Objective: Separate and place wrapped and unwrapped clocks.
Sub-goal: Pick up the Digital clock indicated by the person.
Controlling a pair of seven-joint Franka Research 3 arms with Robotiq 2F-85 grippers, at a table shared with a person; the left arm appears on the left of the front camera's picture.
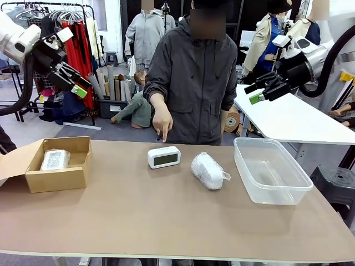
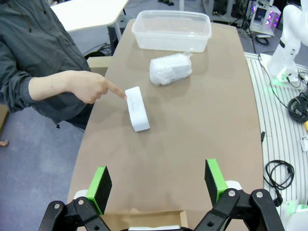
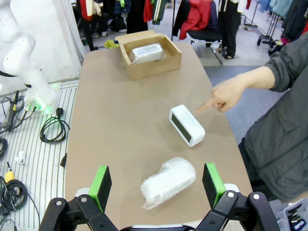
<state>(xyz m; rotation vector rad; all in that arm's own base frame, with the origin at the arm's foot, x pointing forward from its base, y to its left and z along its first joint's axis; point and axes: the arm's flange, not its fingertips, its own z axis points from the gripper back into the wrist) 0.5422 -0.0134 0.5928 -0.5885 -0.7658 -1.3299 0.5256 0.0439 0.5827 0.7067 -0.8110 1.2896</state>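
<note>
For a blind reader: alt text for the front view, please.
A person's hand points at the bare clock. One wrapped clock lies by the tub, another in the box. The left gripper and right gripper hover open.

Front: fixed at the robot's side, facing across the table (image 1: 166, 221) to the person (image 1: 194, 83).
Left wrist: high, looking lengthwise down the table.
Right wrist: high, facing the opposite way.
Shared: white clock (image 1: 164, 157).

On my feed I see the clock (image 1: 164, 157) is white with a dark screen, the wrapped lump (image 1: 207, 170) whitish, bubbly and see-through, box (image 1: 58, 180) brown, tub (image 1: 277, 194) clear, table (image 1: 166, 221) tan, jacket (image 1: 194, 72) dark grey.
</note>
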